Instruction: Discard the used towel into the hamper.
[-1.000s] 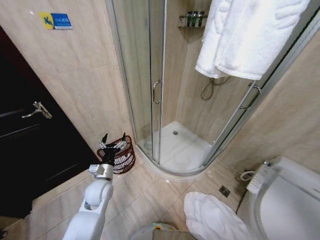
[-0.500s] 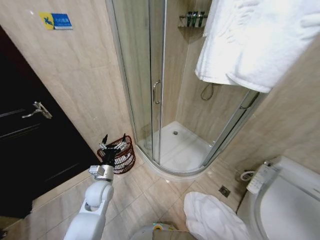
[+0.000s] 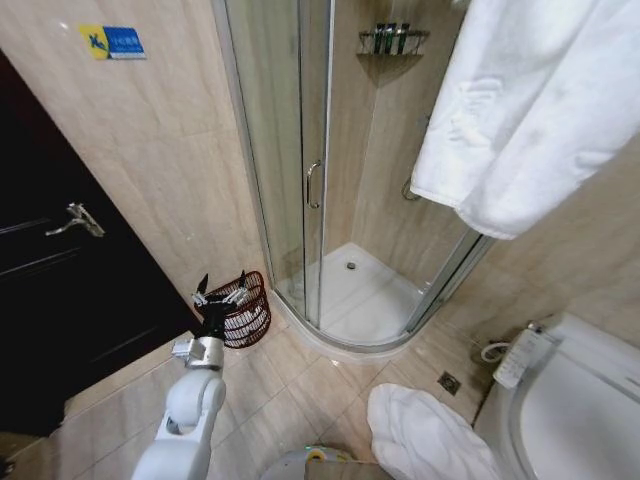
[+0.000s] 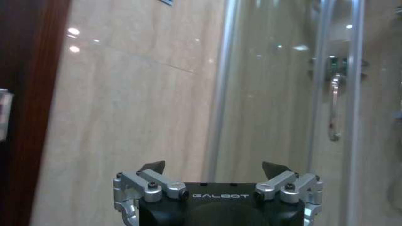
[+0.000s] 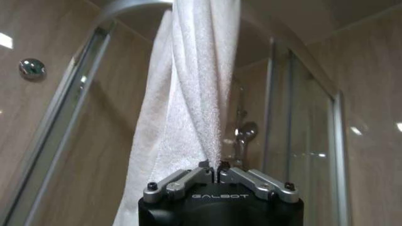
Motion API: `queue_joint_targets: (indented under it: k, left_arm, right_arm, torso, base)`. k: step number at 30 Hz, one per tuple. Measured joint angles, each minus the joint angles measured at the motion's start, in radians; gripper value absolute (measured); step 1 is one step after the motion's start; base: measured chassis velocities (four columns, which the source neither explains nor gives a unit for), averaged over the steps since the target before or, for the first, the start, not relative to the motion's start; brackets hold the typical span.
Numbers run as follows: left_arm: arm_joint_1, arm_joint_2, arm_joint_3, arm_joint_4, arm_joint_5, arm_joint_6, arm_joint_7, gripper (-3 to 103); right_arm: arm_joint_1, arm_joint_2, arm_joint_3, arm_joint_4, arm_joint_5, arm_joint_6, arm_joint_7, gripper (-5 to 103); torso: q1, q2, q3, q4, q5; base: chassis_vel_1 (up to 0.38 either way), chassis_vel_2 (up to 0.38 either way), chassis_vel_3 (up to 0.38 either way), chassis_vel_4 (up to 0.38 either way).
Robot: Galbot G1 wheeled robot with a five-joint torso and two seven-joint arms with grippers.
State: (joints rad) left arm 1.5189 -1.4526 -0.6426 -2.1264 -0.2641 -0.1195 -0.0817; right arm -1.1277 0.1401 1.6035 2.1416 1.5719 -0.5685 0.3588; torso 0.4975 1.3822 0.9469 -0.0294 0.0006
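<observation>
Two tools are recorded. The right tool (image 5: 217,168) has its fingers pressed together on a fold of the white towel (image 5: 188,89), which hangs upward from the pinch in the right wrist view; in the head view the same towel (image 3: 540,110) drapes across the upper right, in front of the shower enclosure (image 3: 330,180). The left tool (image 3: 218,293) is held low with its fingers spread apart and nothing between them. The hamper (image 3: 243,310) stands on the tiled floor (image 3: 300,385) just beyond and beside the left tool, against the beige wall, between the dark door (image 3: 60,300) and the shower's glass panel. A second white towel (image 3: 425,435) lies crumpled on the floor, well apart from the left tool, beside the toilet (image 3: 575,405).
</observation>
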Motion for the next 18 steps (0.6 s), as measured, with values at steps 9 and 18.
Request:
queue_joint_targets:
  k: [9,18]
  left_arm:
    - [0.016,-0.022,-0.010,-0.009,0.026,-0.004,-0.008,100]
    - [0.017,-0.010,-0.013,-0.015,0.033,0.007,-0.013,100]
  right_arm:
    - [-0.157,0.310,0.051,0.200,-0.182,-0.018,-0.049,1]
    - [-0.381,0.693,0.001,0.317,-0.409,0.057,-0.206,1]
  torso:
    - [0.000,0.000,0.000,-0.0005,-0.0010]
    - [0.000,0.000,0.000,-0.0008,-0.0004]
  base:
    - [0.000,0.000,0.000,0.000]
    - [0.000,0.000,0.000,0.000]
